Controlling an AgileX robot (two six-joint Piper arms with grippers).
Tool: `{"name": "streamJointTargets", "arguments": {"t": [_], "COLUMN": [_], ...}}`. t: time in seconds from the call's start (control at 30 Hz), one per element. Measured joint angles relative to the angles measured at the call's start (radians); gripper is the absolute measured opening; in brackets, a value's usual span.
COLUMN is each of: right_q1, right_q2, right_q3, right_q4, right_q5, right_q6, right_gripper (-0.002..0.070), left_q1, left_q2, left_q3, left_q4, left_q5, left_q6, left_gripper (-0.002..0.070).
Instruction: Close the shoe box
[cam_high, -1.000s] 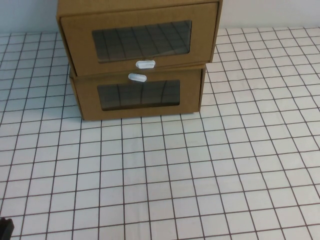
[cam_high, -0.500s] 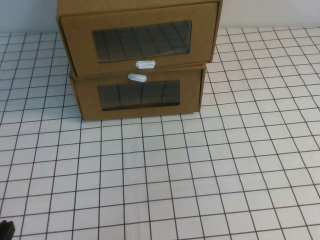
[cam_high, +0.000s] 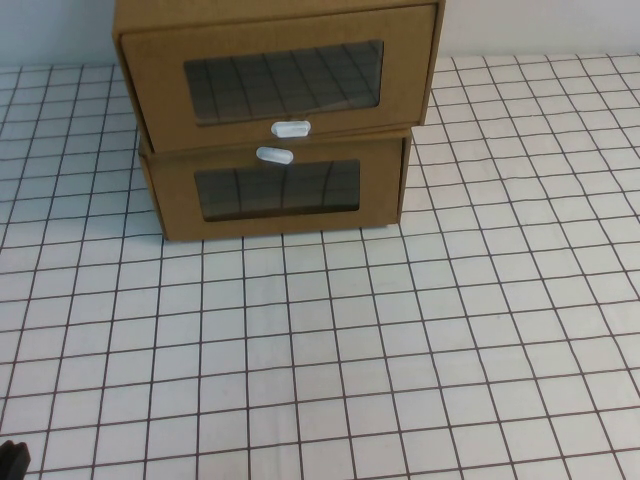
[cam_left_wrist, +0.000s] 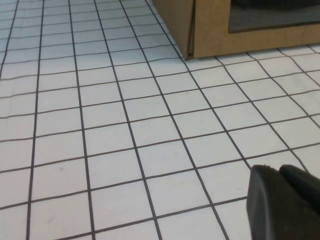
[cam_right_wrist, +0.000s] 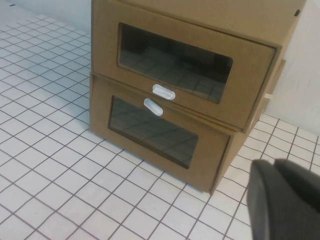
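Over grid table (cam_high: 400, 350) | left gripper (cam_left_wrist: 282, 205) empty | right gripper (cam_right_wrist: 285, 200) away from shoe box (cam_high: 280, 75)

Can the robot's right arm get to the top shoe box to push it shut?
Probably yes. The right end effector is well back from the boxes, in front of them, with only bare table between it and the shoe box stacked on the lower box. The left end effector is low over the table.
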Motion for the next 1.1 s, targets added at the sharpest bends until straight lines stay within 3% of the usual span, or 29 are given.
{"name": "streamJointTargets", "arguments": {"t": [0.33, 0.53, 0.83, 1.1], "right_q1": [-0.020, -0.197, -0.443, -0.614], "right_q2": [-0.020, -0.172, -0.558, -0.640], "right_q3": [0.043, 0.245, 0.674, 0.741], "right_q4": [-0.057, -0.052, 0.130, 0.178], "right_q5": [-0.029, -0.112, -0.230, -0.038], "right_q6": [0.000, 0.002, 0.002, 0.002], "right_gripper": [-0.0013, -0.0013, -0.0013, -0.0013], "left_q1": [0.000, 0.000, 0.000, 0.000], "left_q2": [0.000, 0.000, 0.000, 0.000], "left_q3": [0.000, 0.000, 0.000, 0.000], "left_q4": [0.000, 0.000, 0.000, 0.001], "left_q5": [0.000, 0.000, 0.000, 0.000], "left_q6": [0.000, 0.000, 0.000, 0.000], "left_gripper": [-0.0004, -0.0004, -0.0004, -0.0004]}}
